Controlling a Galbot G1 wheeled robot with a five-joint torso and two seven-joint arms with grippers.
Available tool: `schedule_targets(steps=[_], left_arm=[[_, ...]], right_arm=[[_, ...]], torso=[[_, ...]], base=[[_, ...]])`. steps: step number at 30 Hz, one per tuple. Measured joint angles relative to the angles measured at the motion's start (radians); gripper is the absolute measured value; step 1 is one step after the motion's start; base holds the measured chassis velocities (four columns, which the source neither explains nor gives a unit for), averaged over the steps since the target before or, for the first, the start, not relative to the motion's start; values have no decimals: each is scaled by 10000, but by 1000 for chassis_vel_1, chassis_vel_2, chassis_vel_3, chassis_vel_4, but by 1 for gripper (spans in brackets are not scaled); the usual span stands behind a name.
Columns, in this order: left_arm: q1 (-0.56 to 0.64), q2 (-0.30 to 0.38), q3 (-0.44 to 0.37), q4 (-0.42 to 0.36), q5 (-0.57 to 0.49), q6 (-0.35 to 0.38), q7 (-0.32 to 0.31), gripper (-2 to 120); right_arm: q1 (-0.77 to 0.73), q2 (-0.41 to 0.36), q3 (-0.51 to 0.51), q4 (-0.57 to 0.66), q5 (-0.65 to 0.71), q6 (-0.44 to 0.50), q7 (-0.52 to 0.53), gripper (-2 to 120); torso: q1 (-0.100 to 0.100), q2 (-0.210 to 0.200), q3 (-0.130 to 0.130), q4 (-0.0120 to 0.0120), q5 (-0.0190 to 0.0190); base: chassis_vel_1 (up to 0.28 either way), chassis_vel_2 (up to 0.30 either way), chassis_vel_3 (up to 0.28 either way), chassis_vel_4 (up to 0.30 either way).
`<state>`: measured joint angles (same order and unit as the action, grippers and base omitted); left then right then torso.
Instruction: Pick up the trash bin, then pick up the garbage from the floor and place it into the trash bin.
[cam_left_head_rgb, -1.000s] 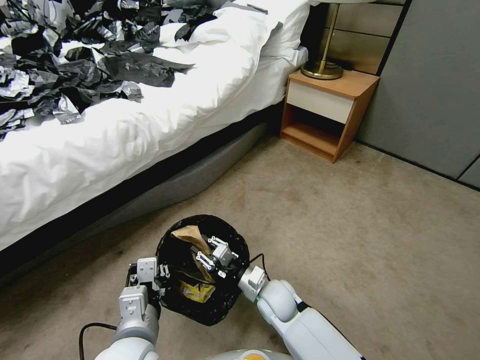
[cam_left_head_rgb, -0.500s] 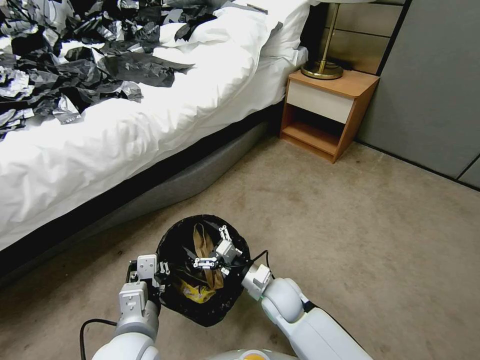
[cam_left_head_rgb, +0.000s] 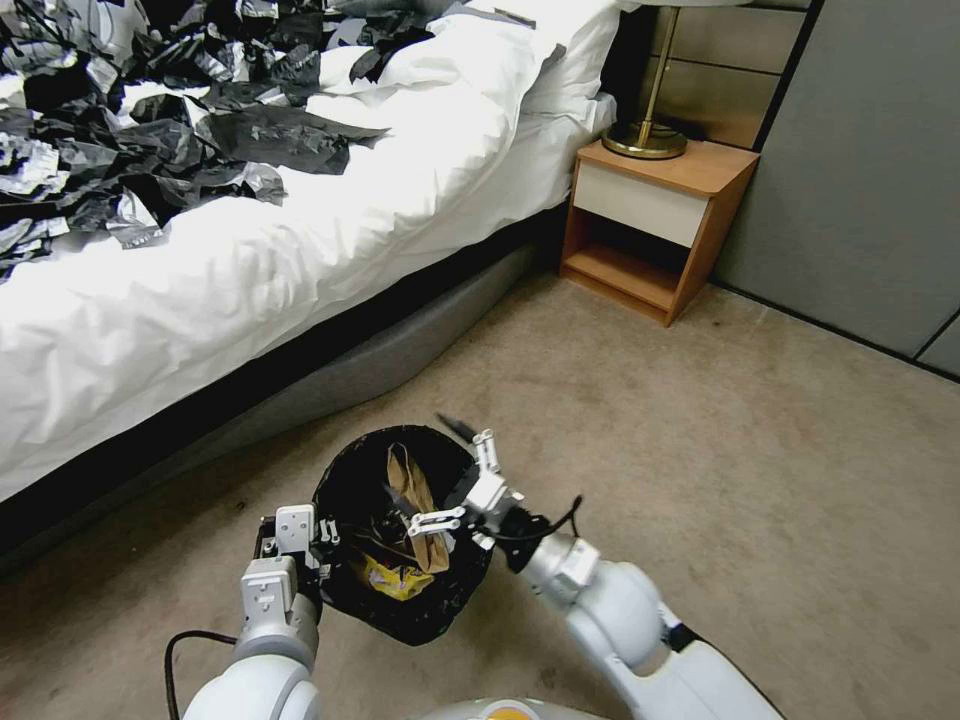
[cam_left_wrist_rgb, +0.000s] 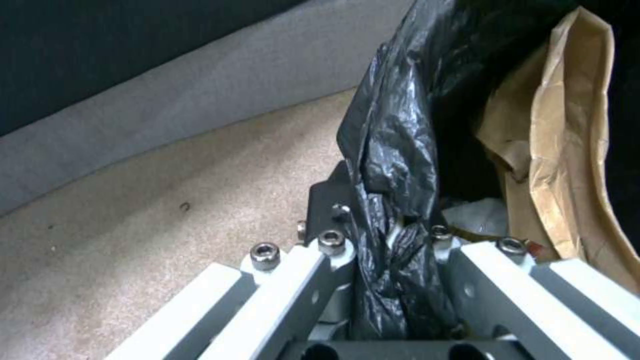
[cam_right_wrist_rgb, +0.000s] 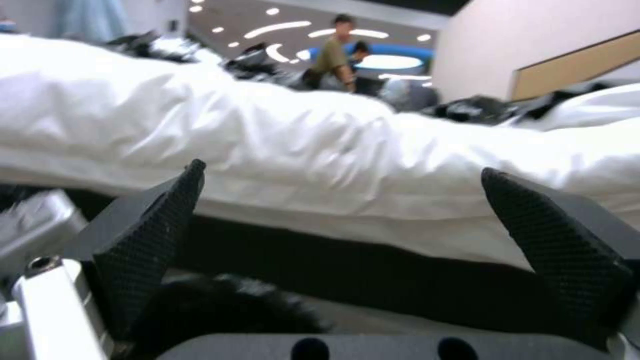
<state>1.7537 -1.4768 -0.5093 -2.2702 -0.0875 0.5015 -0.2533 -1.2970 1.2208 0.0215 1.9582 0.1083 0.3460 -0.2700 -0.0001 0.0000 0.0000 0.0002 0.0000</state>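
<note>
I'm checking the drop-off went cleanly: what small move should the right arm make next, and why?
Probably lift the right gripper clear of the trash bin. Its fingers stand open with nothing between them, and the brown paper scrap already sits inside the black liner beside a yellow wrapper. The left gripper is clamped on the bin's rim, so the bin should stay put.

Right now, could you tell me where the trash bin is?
In the head view the bin sits low and centre over the carpet beside the bed, its rim pinched by the left hand.
</note>
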Motion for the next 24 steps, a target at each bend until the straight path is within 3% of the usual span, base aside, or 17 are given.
schedule_targets(steps=[3, 8, 15, 24], left_arm=[[10, 12, -40, 24, -15, -3, -11, 3], [167, 33, -59, -61, -81, -3, -40, 3], [405, 37, 2, -435, -61, 35, -41, 3], [636, 78, -147, -701, -15, 44, -47, 3]], right_arm=[[-1014, 272, 579, 803, -418, -65, 1092, 100], [-2575, 1119, 1543, 670, -1276, 236, 2528, 100], [-2922, 1611, 2052, -186, -1408, 740, 2656, 100], [-2614, 1690, 2079, -230, -1231, 384, 2871, 100]], torso=[[0, -1, 0, -2, 0], [0, 0, 0, -4, -2], [2, 0, 0, -2, 0], [1, 0, 0, -1, -1]], base=[[0, 0, 0, 0], [0, 0, 0, 0], [0, 0, 0, 0], [16, 14, 12, 20]])
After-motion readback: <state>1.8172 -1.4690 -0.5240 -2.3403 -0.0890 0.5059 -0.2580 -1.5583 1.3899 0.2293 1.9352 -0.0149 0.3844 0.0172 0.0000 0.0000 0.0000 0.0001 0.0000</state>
